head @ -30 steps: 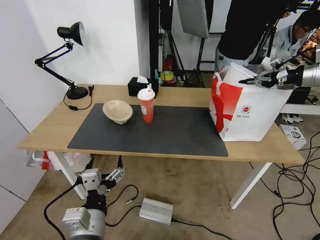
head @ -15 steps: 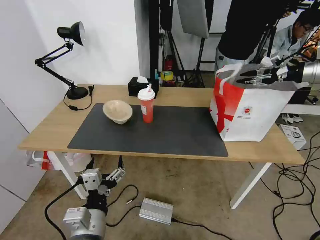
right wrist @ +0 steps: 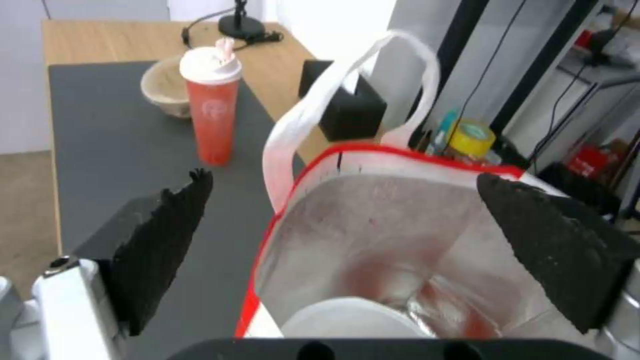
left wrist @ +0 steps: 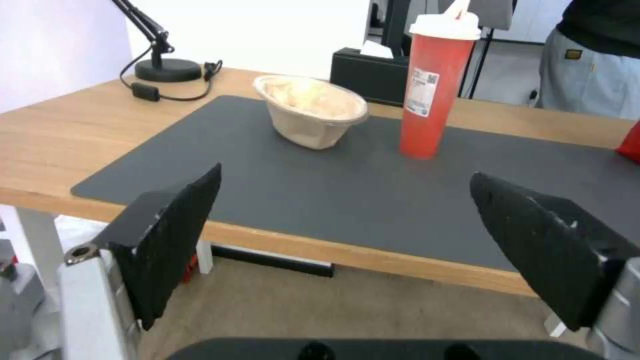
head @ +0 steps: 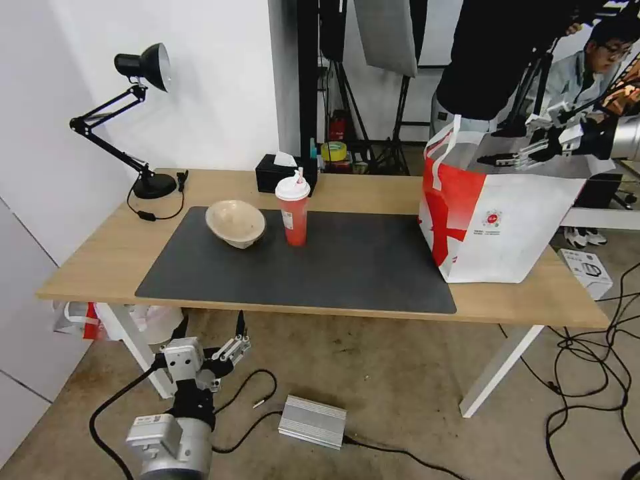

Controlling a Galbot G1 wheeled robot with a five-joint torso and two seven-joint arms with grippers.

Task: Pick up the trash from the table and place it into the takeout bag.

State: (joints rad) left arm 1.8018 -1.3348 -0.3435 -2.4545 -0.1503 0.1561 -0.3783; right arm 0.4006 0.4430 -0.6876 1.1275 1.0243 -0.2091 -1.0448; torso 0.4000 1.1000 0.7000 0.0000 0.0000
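So the right gripper point(head: 508, 159) is up over the open top of the takeout bag point(head: 507, 227), jaws spread wide with nothing between them. The wrist cam looks at a slant into the foil lining, and the big round white bowl point(right wrist: 353, 320) sits at the bottom of the bag with red scraps beside it. The bag stands upright at the right end of the worktop point(head: 373, 190), its near corner just on the edge of the dark grey mat point(head: 347, 267).

Still out on the mat: the beige pulp bowl point(head: 235, 223), open side up, and the red cup with the white lid point(head: 293, 208) standing upright just beside it, a small gap between them. A black tissue box point(head: 277, 172) sits behind the cup.

The left gripper point(head: 210, 343) hangs low in front of the worktop's near edge, above its surface, jaws open and empty, pointed at the bowl and cup.
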